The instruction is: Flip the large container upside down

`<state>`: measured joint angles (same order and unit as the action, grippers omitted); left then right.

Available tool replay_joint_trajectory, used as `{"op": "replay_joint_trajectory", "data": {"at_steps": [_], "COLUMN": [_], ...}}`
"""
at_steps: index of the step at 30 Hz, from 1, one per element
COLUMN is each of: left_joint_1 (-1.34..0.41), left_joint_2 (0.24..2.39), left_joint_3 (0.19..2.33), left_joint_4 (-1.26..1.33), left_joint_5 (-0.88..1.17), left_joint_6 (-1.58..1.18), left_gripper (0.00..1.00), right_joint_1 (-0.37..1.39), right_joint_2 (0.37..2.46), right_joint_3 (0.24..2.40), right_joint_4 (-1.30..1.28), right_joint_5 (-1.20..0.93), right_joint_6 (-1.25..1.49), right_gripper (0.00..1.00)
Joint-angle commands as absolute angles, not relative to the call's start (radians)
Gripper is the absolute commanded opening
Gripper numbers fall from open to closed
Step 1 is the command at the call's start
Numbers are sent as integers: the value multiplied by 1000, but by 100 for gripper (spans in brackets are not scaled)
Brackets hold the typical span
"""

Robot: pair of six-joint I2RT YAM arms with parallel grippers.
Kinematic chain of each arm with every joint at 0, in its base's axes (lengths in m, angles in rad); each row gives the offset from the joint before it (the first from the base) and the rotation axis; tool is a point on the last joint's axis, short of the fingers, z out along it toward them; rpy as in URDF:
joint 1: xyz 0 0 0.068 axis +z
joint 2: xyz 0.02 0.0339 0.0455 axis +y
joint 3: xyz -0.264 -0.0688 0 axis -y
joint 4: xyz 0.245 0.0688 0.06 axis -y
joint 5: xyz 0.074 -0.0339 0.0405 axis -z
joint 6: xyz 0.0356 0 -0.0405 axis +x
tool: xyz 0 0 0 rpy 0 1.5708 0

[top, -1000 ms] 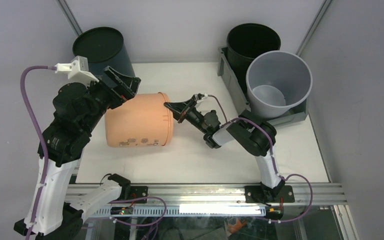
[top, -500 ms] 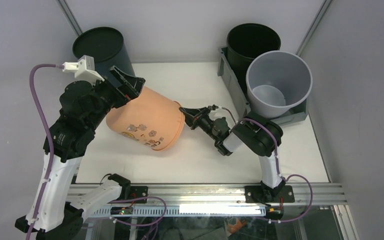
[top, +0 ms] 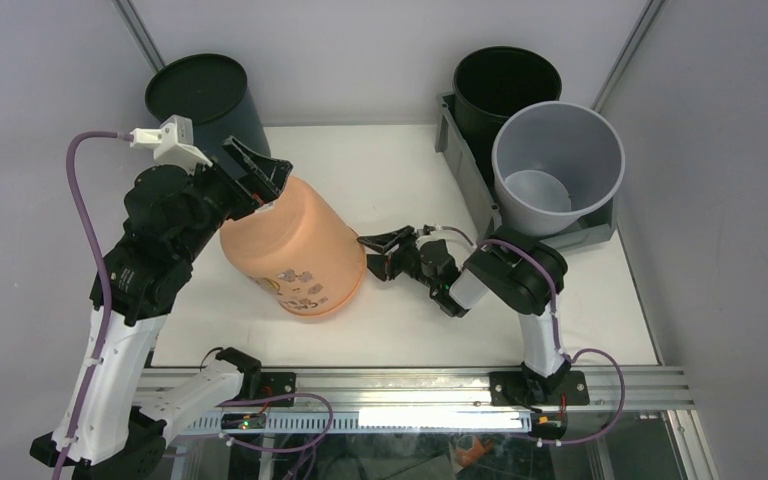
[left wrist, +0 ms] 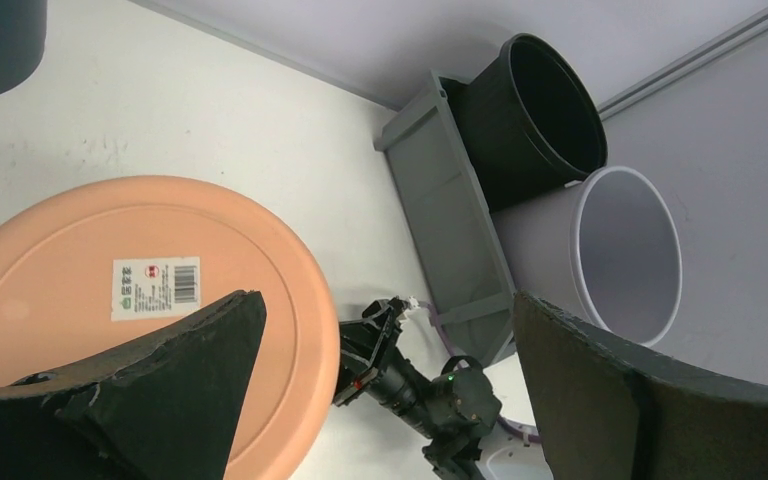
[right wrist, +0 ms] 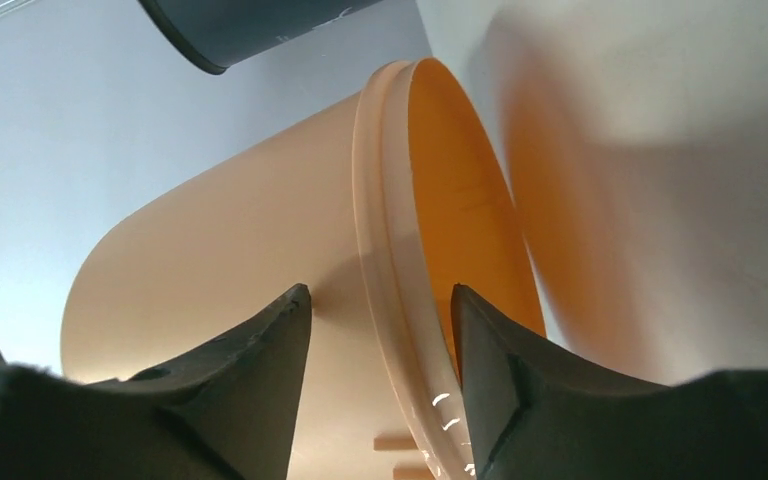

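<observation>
A grey rectangular bin stands open side up at the back right with two buckets in it; it also shows in the left wrist view (left wrist: 438, 205). The large container, an orange bucket (top: 295, 255), leans mid-table, mouth down and to the right, base up and to the left. My left gripper (top: 260, 172) hangs open over that base (left wrist: 60, 240), one finger (left wrist: 160, 380) in front of it. My right gripper (top: 380, 255) is open low at the bucket's mouth. Its fingers straddle the bucket's rim (right wrist: 400, 300) with gaps on both sides.
A black bucket (top: 505, 85) and a pale grey bucket (top: 558, 160) fill the bin. A dark bucket (top: 205, 100) stands upright at the back left corner. Walls close the table in on the left, back and right.
The orange bucket has tipped from lying on its side to leaning mouth down. My right gripper has opened off the rim and dropped lower. The left gripper has shifted slightly with the rising base.
</observation>
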<state>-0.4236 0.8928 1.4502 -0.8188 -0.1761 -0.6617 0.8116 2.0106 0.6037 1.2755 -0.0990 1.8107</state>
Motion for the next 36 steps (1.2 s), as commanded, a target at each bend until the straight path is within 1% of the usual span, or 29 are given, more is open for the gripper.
{"op": "replay_joint_trajectory", "data": {"at_steps": [1, 4, 7, 8, 9, 11, 17, 19, 21, 23, 27, 29, 30, 33, 36], "left_joint_1": [-419, -419, -419, -418, -418, -418, -419, -418, -419, -418, -419, -418, -419, -419, -418], "left_joint_2": [897, 906, 918, 921, 924, 926, 928, 931, 935, 932, 929, 935, 937, 936, 936], "left_joint_3": [1445, 1440, 1437, 1435, 1433, 1429, 1422, 1421, 1417, 1403, 1385, 1391, 1394, 1397, 1400], "left_joint_4": [-775, -771, -764, -762, -761, -759, -754, -750, -746, -735, -721, -723, -722, -721, -721], "left_joint_5": [-135, -116, -101, -98, -94, -89, -101, -98, -94, -91, -78, -65, -59, -58, -62], "left_joint_6": [-655, -652, -650, -650, -652, -651, -651, -655, -659, -665, -653, -639, -635, -622, -603], "left_gripper": [99, 99, 99, 99, 99, 99, 99, 99, 99, 99, 99, 99, 99, 99, 99], "right_joint_1": [822, 823, 827, 828, 828, 828, 829, 828, 828, 827, 824, 825, 825, 833, 856], "right_joint_2": [1938, 1905, 1840, 1821, 1808, 1794, 1759, 1731, 1694, 1658, 1572, 1520, 1493, 1432, 1460], "right_joint_3": [628, 652, 726, 753, 783, 835, 892, 914, 934, 948, 936, 907, 890, 860, 879], "right_joint_4": [1221, 1077, 813, 723, 656, 494, 310, 223, 136, 75, 32, 46, 56, 80, 99], "right_joint_5": [-130, -148, -154, -154, -153, -144, -95, -67, -22, 9, 10, -27, -46, -106, -174], "right_joint_6": [1767, 1735, 1718, 1581, 1545, 1471, 1360, 1304, 1239, 1179, 1093, 1052, 1039, 1010, 1013], "right_gripper": [57, 62, 63, 68, 68, 74, 79, 83, 89, 91, 91, 90, 85, 74, 65]}}
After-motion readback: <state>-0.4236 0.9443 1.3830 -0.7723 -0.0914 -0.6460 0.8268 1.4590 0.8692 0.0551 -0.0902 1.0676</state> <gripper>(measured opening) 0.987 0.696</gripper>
